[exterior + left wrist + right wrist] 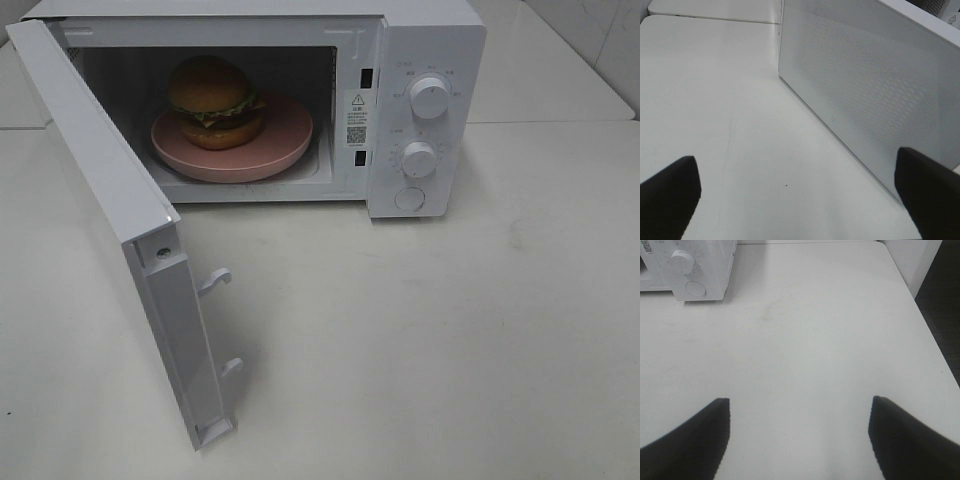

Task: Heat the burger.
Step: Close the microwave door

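Observation:
The burger (213, 100) sits on a pink plate (285, 140) inside the white microwave (425, 40), whose door (110, 190) stands wide open toward the front left. Neither gripper shows in the high view. My left gripper (795, 195) is open and empty over the table, just outside the perforated outer face of the door (865, 90). My right gripper (800, 435) is open and empty over the bare table, well apart from the microwave's control panel (687, 270).
Two knobs (430, 97) (418, 159) and a round button (409, 198) are on the microwave's right panel. Door latch hooks (215, 282) stick out from the door's edge. The table's right edge (920, 315) borders a dark floor.

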You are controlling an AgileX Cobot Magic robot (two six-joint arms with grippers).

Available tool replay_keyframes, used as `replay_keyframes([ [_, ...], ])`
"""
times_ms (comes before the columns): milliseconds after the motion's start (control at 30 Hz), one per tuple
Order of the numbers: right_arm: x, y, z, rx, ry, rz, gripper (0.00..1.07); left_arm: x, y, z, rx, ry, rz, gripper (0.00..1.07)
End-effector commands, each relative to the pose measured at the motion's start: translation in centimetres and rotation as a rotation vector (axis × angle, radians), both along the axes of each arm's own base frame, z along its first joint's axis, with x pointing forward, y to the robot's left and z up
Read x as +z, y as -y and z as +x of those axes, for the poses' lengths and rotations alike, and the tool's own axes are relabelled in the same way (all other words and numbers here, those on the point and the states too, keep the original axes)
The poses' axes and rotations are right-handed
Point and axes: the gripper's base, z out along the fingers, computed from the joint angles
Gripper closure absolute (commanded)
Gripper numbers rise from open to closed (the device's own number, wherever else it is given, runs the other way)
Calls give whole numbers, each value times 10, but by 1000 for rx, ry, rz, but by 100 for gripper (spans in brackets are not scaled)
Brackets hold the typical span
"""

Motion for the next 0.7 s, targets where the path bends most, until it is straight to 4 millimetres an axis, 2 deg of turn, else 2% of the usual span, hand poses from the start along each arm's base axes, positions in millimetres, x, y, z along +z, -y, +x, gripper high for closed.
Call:
replay_keyframes([
  [33, 1, 0, -4, -4, 39, 1, 32, 0, 0, -2, -1, 20, -7, 9],
  [700, 1, 0, -4, -4, 39, 1, 32, 0, 1, -2, -3, 20, -11, 9],
])
